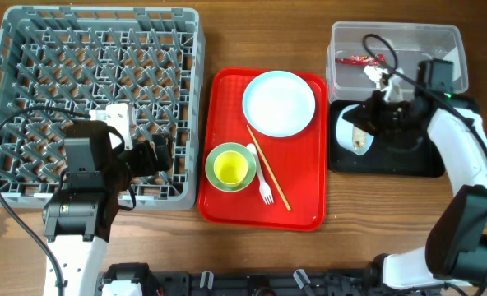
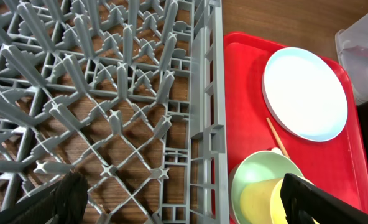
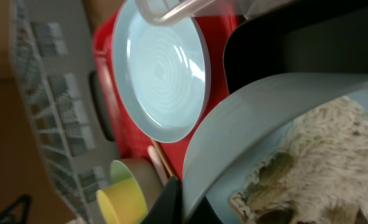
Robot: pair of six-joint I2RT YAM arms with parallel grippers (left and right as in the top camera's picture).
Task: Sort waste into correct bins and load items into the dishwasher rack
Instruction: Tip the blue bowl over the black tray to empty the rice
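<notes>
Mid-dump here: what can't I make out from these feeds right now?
- Black tray floor, overhead: right arm and pale blue bowl cover much of it; any fallen crumbs unseen.
- Food crumbs in the bowl, right wrist: blurred, cut by frame edge; amount unclear.
- Tissue in clear tub, overhead: small, crossed by a cable.
- Left claw, overhead: only the fingers show past its own wrist; left wrist view shows only fingertips at the bottom edge.
</notes>
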